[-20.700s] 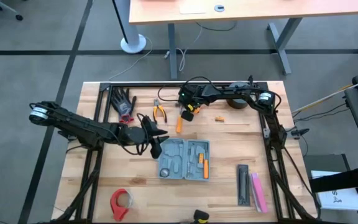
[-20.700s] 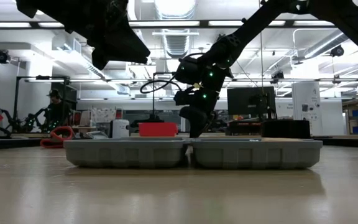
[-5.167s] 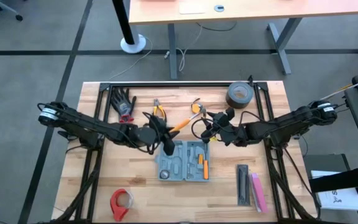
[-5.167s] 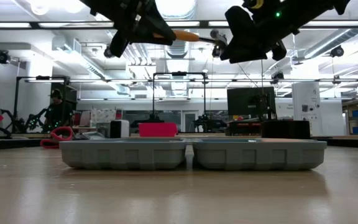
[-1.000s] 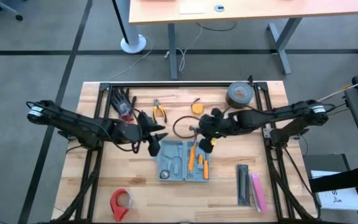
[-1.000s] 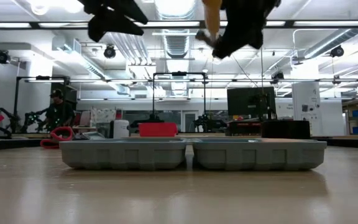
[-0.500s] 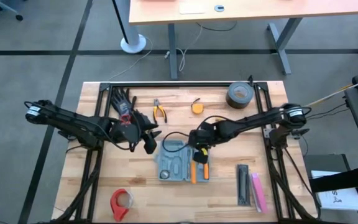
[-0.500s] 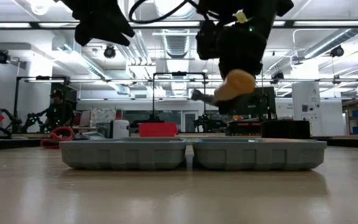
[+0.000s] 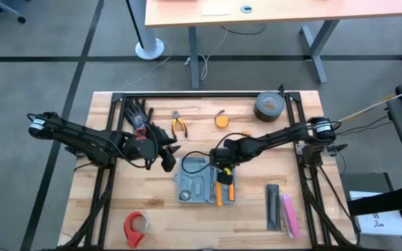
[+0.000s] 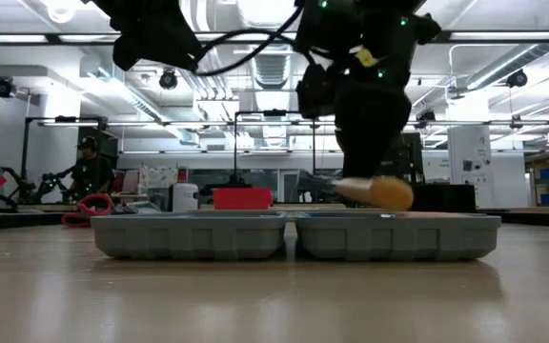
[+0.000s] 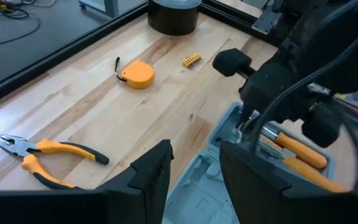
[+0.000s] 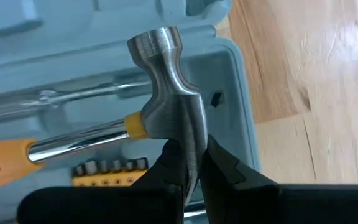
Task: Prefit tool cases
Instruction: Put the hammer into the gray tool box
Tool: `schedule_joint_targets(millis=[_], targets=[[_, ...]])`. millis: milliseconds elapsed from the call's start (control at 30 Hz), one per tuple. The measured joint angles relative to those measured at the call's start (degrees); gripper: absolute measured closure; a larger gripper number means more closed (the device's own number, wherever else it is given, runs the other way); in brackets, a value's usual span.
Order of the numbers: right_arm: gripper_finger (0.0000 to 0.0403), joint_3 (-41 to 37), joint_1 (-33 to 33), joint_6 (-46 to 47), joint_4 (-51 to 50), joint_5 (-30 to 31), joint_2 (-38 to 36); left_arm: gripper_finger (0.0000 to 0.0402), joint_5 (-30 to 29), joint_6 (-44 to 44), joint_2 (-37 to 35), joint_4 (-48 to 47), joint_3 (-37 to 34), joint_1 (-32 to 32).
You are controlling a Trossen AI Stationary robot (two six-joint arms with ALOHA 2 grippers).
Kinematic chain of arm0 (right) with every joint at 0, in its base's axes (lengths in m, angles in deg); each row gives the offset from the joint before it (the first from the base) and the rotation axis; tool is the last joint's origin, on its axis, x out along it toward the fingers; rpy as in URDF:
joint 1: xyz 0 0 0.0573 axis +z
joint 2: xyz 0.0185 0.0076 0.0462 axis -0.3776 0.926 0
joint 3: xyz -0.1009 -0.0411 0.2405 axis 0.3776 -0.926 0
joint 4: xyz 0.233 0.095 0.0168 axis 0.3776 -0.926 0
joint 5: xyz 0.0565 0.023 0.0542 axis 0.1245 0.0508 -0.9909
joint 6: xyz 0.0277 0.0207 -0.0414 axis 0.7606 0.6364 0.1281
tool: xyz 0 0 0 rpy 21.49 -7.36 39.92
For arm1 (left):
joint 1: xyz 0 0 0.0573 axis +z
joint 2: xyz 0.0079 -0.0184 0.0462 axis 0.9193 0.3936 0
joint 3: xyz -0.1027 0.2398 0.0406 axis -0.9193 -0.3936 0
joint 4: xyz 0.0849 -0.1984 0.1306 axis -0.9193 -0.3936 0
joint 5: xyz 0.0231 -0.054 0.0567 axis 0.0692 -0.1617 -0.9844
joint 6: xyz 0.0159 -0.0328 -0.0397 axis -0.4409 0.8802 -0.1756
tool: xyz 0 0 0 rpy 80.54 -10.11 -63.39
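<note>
Lower now than half a second ago, the hammer point(image 10: 375, 191) lies almost level just above the rim of the tool case point(image 10: 294, 233) in the low view, where before it hung tilted and clearly higher. The right gripper point(image 12: 190, 163) is clamped on the hammer's steel head, and its wrist view shows the chrome neck and orange grip stretched over the grey moulded tray. In the high view the right arm reaches from the right side to the centre of the frame, with the orange handle point(image 9: 219, 192) running down over the right half of the open case point(image 9: 194, 183), next to another orange-handled tool point(image 9: 230, 187) already seated there. The case itself sits open and flat on the tabletop point(image 9: 257, 223), a little below centre, and has not shifted. The left gripper point(image 9: 166, 159) has drawn back a touch toward the left and waits just off the case's upper-left corner, near the pliers point(image 9: 179, 124); its wrist view shows its fingers point(image 11: 154, 171) partly apart with nothing between them. My reading is that the hammer is at the point of being laid into its slot: the descent is nearly finished, but the tool is held by the head, so whether the handle lines up with its recess cannot be told from here. A slight skew could leave it riding on the tray's ridges rather than dropping in.
</note>
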Motion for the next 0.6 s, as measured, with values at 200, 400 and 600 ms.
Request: schedule_joint_targets(millis=[200, 400, 600], targets=[[0.0394, 0.01, -1.18, 0.22, -0.13, 0.24, 1.14, 0.0261, 0.0, 0.41, 0.0, 0.02, 0.0, 0.0], [0.0394, -0.02, -1.65, -0.23, -0.75, 0.3, 1.15, 0.0267, 0.0, 0.67, 0.04, 0.05, -0.01, 0.0], [0.0381, -0.05, -1.76, -0.28, -1.77, 2.08, 1.48, 0.0262, 0.02, 0.85, 0.04, 0.13, 0.0, 0.0]])
